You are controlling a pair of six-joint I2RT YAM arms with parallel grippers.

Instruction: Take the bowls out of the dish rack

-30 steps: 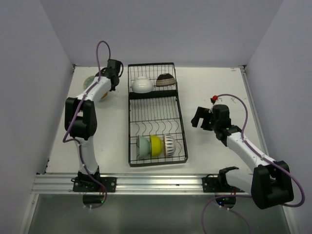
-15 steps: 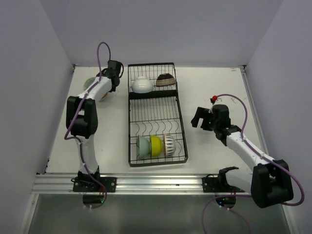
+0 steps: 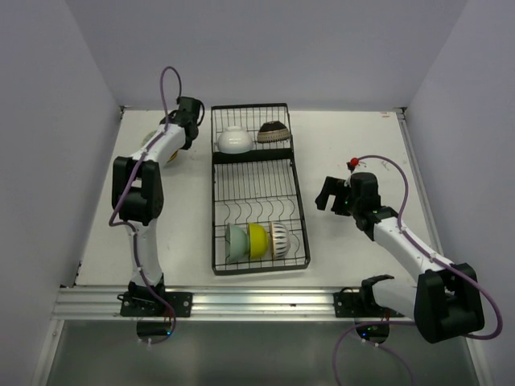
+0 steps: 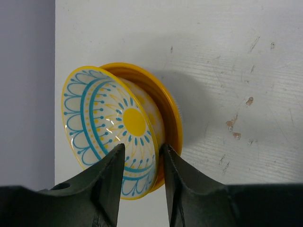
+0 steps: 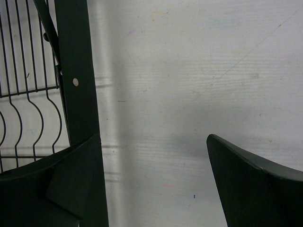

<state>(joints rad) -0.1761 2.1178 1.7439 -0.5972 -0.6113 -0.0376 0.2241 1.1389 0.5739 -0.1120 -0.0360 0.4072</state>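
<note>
The left hand (image 4: 142, 152) is letting go of the rim of the white, blue-patterned bowl (image 4: 113, 125) with opening fingers, near the far left corner of the worktop (image 3: 346, 145). The right hand (image 5: 152, 138) is hanging wide open and holding nothing, toward the right edge, beside the dish rack (image 3: 253, 160). The rack is carrying a white bowl (image 3: 234, 139) and a dark brown bowl (image 3: 273, 131) at its far end.

1. Overhead view: bright, even, diffuse light. The white table (image 3: 185, 211) carries only faint, soft shadows, and the focus is sharp.
2. Left wrist view: the bowl (image 4: 113, 123) casts a soft shadow rightward, with small glints on its glaze. The left tool (image 4: 142, 153) is dark and slightly blurred.
3. Right wrist view: the right tool (image 5: 154, 139) is near-black and out of focus.
</note>
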